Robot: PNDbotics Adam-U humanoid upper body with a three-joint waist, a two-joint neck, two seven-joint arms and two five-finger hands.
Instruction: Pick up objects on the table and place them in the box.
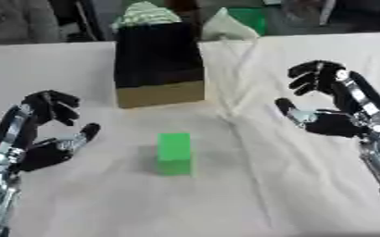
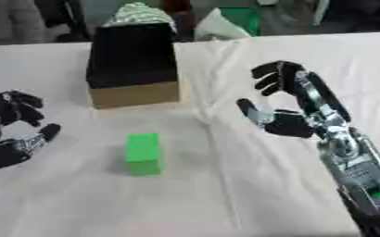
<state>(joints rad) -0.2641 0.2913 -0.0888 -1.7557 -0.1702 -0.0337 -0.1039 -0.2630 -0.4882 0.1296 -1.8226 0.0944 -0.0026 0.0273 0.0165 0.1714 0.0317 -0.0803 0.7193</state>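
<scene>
A green block (image 1: 174, 153) lies on the white cloth near the middle of the table. Behind it stands a box (image 1: 159, 60) with a black upper part and a tan base; a striped greenish thing (image 1: 147, 13) lies behind it, beyond the table's far edge. My left hand (image 1: 46, 139) hovers at the left of the block, fingers relaxed and holding nothing. My right hand (image 1: 331, 106) is raised at the right, thumb out and fingers loosely bent, also holding nothing. Both hands are apart from the block.
The white cloth (image 1: 290, 185) covers the table and is wrinkled right of the box. A white and green bag-like thing (image 1: 234, 24) sits behind the box at the far edge.
</scene>
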